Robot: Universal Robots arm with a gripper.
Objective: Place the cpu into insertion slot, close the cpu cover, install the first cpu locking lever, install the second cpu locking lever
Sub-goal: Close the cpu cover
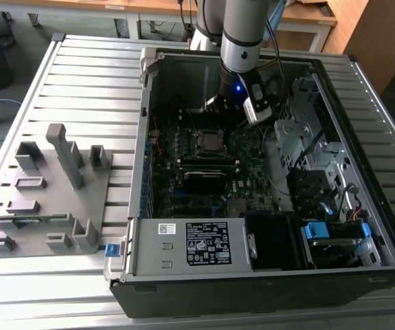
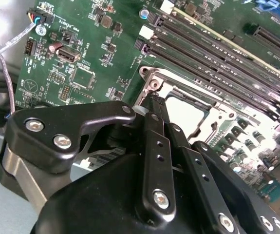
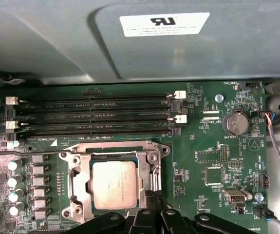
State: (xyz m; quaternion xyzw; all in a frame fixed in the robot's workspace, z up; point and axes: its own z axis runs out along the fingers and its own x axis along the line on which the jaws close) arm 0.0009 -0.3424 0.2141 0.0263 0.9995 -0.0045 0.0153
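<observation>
The cpu (image 3: pixel 114 184) is seen in the insertion slot (image 3: pixel 114 157), and the cpu cover (image 3: pixel 76 187) is laid down over it. The gripper (image 3: pixel 153 196) is held at the cover's edge, jaws squeezed together.

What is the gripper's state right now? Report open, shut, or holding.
The gripper: shut, fingers together beside the cpu cover; whether anything is pinched between them cannot be told.

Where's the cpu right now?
In the first wrist view the cpu lies on the motherboard, framed by the cpu cover, between the memory slots and the gripper.
</observation>
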